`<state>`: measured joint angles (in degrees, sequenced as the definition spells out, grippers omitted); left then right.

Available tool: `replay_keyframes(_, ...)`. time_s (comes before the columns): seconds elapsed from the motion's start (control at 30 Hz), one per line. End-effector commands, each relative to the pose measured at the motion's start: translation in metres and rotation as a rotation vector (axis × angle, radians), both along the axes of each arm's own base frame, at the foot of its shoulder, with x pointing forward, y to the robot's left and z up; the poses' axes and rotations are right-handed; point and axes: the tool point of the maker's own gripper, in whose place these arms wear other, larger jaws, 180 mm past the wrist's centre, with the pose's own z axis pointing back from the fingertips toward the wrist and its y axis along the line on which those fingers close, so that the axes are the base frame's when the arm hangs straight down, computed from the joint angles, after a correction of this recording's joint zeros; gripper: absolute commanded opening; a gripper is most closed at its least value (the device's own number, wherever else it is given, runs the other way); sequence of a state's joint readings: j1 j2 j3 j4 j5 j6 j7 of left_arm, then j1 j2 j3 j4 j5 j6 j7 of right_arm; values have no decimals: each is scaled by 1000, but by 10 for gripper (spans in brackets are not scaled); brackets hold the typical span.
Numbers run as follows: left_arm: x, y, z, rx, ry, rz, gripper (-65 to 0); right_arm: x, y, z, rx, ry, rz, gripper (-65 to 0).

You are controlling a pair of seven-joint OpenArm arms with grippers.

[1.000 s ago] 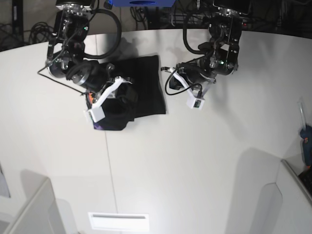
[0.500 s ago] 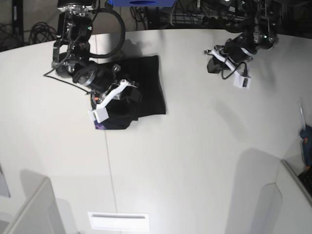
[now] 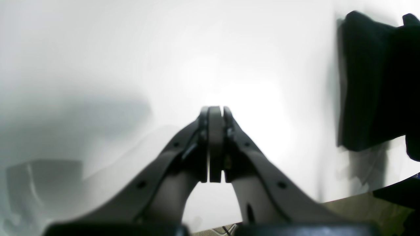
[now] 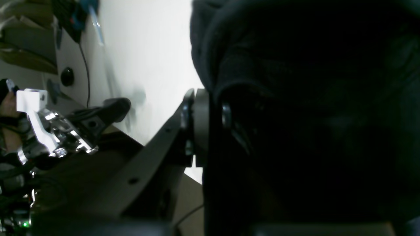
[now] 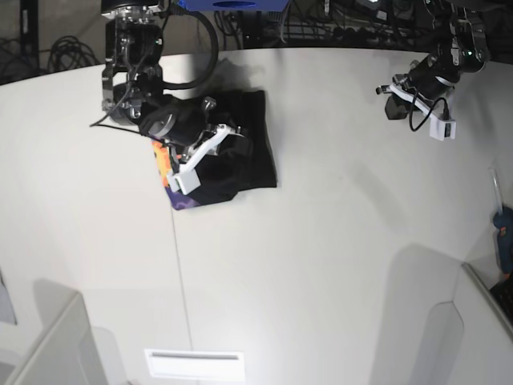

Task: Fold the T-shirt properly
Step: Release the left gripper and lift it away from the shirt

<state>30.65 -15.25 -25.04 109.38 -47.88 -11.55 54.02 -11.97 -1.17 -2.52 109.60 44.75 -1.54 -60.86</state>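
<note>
Right gripper [image 4: 210, 124]: black two-fingered claw, jaws pinched together on a fold of black cloth; in the base view it sits over the garment's left half.
Left gripper [image 3: 215, 144]: black two-fingered claw, jaws pressed flat against each other with nothing between them; it hangs above bare tabletop, well apart from the garment, near the table's far right edge in the base view [image 5: 393, 100].
Garment: large black short-sleeved cloth T-shirt [image 5: 248, 148], folded into a compact bundle on the far left part of the table, its right half lying flat.
Print: an orange-yellow and purple patch [image 5: 166, 164] shows at the T-shirt's left edge, just beside the right gripper's white camera mount [image 5: 186, 178].
Surface: broad white table [image 5: 321, 265] with a thin seam running front to back, passing below the T-shirt.
Left wrist view: the T-shirt [image 3: 367, 82] appears as a dark block at the right edge, apart from the shut jaws.
Right wrist view: black cloth [image 4: 311, 98] fills most of the picture.
</note>
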Motion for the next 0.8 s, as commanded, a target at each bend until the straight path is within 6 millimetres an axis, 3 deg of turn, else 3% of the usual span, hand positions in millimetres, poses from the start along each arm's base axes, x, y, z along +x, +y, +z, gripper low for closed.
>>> replay_keyframes(0.0, 5, 0, 8, 2, -31, -7, -650, 7, 3, 9, 24, -31, -6, -650)
replay_keyframes(0.17, 4, 1, 8, 4, -31, -4, -650, 13, 1, 11, 29, -57, -37, -650)
replay_keyframes(0.4, 4, 1, 8, 4, -31, -4, -650, 8, 2, -17, 28, 28, -47, -650)
replay_keyframes(0.6, 4, 1, 8, 4, -31, -4, -650, 12, -1, -24, 27, 22, -80, -650)
replay_keyframes(0.77, 5, 4, 9, 14, -32, -8, -650, 13, -1, -20, 28, 12, -80, -444)
